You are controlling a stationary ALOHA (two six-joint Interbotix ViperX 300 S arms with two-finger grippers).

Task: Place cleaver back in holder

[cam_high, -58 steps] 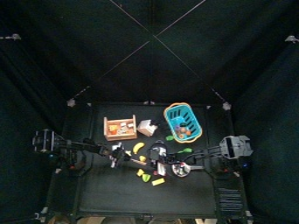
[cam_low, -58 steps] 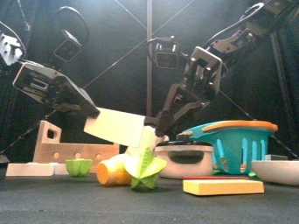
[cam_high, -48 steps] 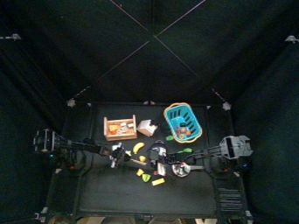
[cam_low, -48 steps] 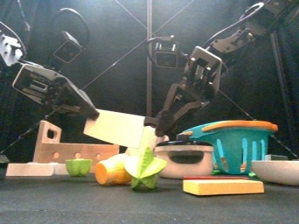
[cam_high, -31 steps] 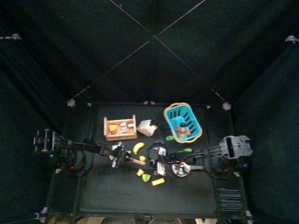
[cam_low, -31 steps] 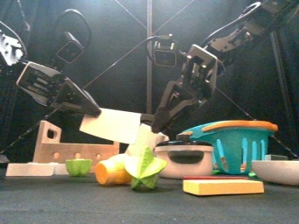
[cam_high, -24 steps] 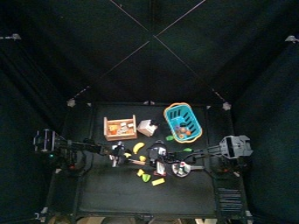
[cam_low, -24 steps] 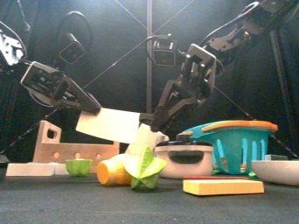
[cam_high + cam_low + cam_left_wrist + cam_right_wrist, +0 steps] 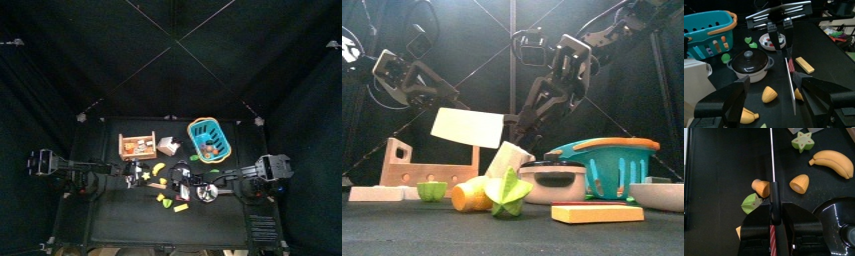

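Note:
The cleaver (image 9: 466, 127) hangs in the air above the food pieces, its whitish blade facing the front view. My right gripper (image 9: 510, 134) is shut on its handle; the right wrist view shows the cleaver (image 9: 772, 173) edge-on, running out from between the jaws of the right gripper (image 9: 773, 215). My left gripper (image 9: 433, 98) stands open, apart from the blade and to the left of it. In its own view the left gripper (image 9: 777, 95) has wide jaws and faces the thin cleaver (image 9: 791, 82). The wooden holder (image 9: 398, 168) stands at the left, also seen from above as the holder (image 9: 136, 146).
A teal basket (image 9: 604, 164) and a whitish pot with a black lid (image 9: 556, 182) stand right of the cleaver. A green star fruit half, a yellow block (image 9: 596, 213) and a white bowl (image 9: 660, 193) lie in front. Below the blade lie a banana (image 9: 834, 162), corn (image 9: 799, 183) and a green star (image 9: 803, 141).
My left gripper has opened, let go of the cleaver blade and moved up. The right gripper has kept the handle, and the blade has risen slightly and levelled.

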